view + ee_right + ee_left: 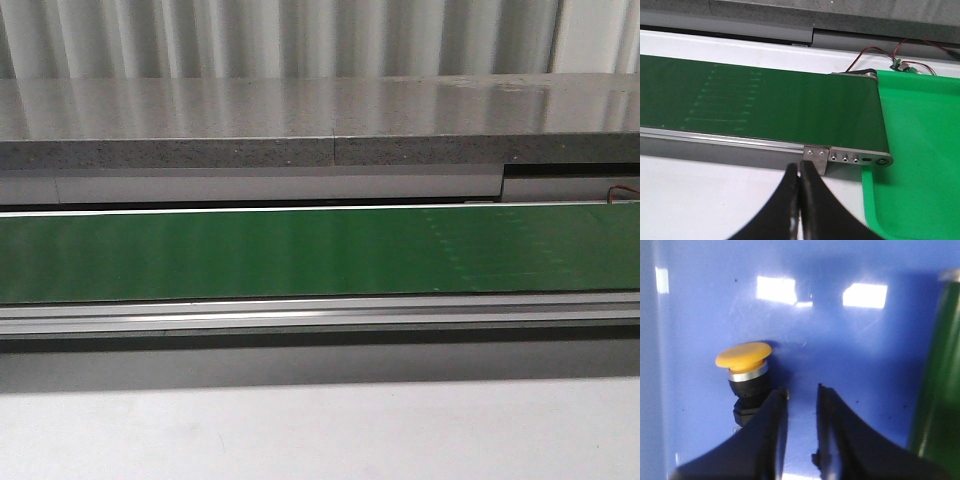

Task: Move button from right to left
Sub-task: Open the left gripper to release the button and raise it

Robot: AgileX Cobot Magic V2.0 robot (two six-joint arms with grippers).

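Note:
The button [746,374], with its yellow-orange mushroom cap, silver ring and black collar, lies tilted on a blue tray floor [850,355] in the left wrist view. My left gripper [802,392] is open just beside it, with nothing between the fingers; one finger [774,415] stands close against the button's black body and hides its base. My right gripper [800,167] is shut and empty over the white table, in front of the conveyor's end. Neither gripper nor the button shows in the front view.
A green conveyor belt [300,255] runs across the front view between metal rails, below a grey stone ledge [300,120]. In the right wrist view the belt [790,107] ends at a green tray [920,150], with red wires [880,50] behind. A rounded dark green object shows at the right of the left wrist view.

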